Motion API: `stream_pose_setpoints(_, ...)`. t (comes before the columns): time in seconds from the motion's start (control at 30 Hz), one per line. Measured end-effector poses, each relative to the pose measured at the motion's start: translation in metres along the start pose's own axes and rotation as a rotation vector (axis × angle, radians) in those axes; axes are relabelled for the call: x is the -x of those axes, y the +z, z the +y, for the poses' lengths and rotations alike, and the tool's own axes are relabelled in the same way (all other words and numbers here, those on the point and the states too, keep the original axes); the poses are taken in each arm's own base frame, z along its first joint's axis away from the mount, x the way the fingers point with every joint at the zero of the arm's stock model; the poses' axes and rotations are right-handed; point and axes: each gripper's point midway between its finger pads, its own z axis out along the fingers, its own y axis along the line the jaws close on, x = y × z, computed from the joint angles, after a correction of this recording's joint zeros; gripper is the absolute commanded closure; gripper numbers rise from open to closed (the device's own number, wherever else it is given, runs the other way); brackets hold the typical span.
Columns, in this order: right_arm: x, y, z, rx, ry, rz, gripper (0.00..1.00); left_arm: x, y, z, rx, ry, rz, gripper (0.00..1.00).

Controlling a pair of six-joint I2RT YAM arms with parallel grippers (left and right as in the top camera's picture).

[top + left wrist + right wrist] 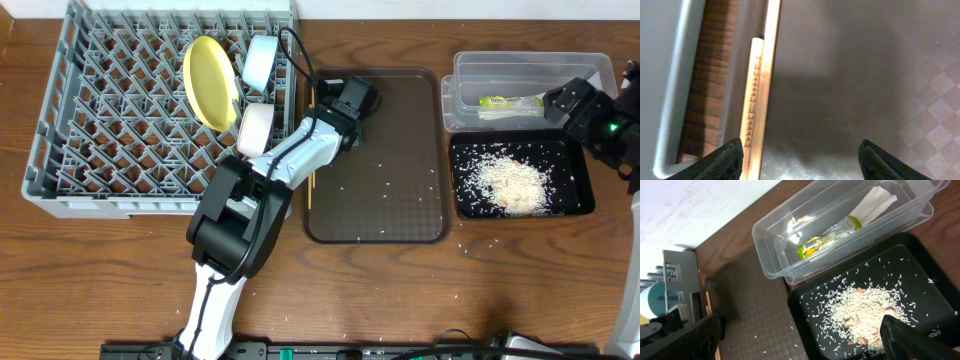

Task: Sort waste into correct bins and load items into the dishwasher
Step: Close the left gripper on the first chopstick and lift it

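Wooden chopsticks (757, 100) lie along the left edge of the brown serving tray (850, 75). My left gripper (800, 162) hangs open low over them, and they sit just inside its left finger (725, 160). From overhead, the left gripper (340, 95) is over the tray's far left corner. The dishwasher rack (90, 120) holds a yellow plate (208, 82), a pale blue bowl (259, 62) and a white cup (256, 128). The clear tub (770, 245) holds the yellow-green wrapper (830, 235). Rice scraps (865, 312) lie in the black tray (805, 325). My right gripper (800, 340) hovers open above it.
Stray rice grains dot the brown serving tray (400, 190) and the wooden table (470, 260) in front of the black tray. A strip of table (705, 100) separates the rack's grey edge (670, 75) from the serving tray.
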Motion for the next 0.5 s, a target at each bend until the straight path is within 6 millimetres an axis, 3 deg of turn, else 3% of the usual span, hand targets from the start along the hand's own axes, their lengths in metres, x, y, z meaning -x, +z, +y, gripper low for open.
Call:
stream_pose_setpoints(0.33,0.0,0.0,0.0,0.0,0.0,0.0,0.01,-0.01,0.009,-0.006,-0.027,0.004,0.033,0.25)
stream_pose_setpoints(0.5,0.0,0.0,0.0,0.0,0.0,0.0,0.01,-0.014,0.009,-0.011,-0.056,0.004,0.056,0.57)
